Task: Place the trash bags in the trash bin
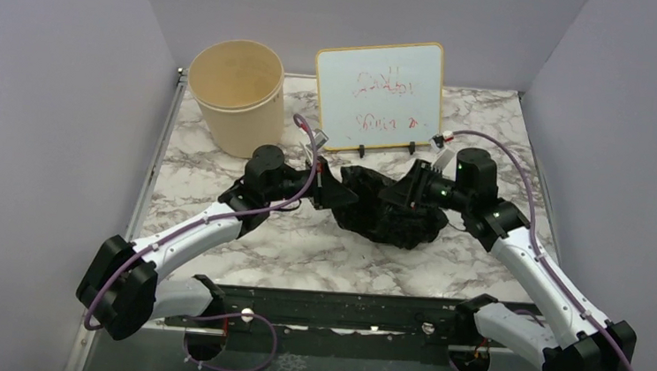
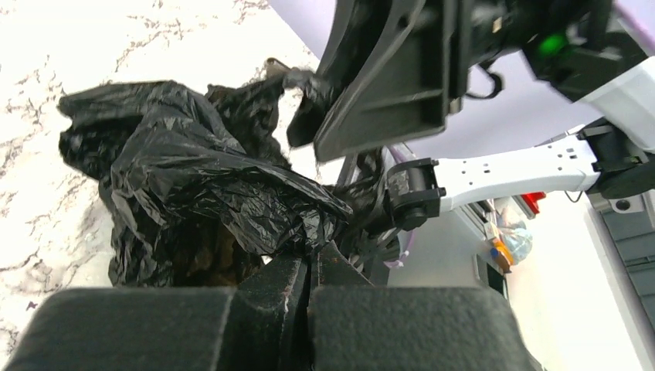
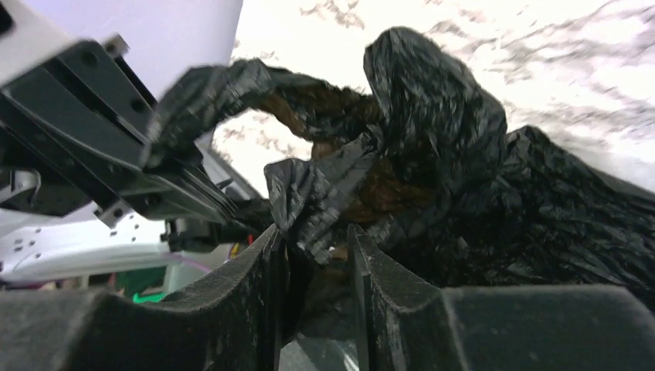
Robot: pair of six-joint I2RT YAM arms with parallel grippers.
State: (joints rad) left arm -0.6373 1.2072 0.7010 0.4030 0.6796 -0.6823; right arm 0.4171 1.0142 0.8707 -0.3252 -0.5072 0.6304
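On the table [image 1: 320,247], the trash bags [image 1: 389,212] sit crumpled, glossy.

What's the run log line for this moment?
trash bag: bunched between arms | left gripper: shut on bag | right gripper: part open at bag | trash bin: far left, bag not in

1. Your table [image 1: 302,254], white marble pattern with grey veins, fills the middle of the top view.
2. You have the cream trash bin [image 1: 236,98] standing upright at upper left.
3. The whiteboard [image 1: 381,92] with red writing stands at upper centre.
4. The crumpled black trash bag [image 1: 389,217] lies at centre.
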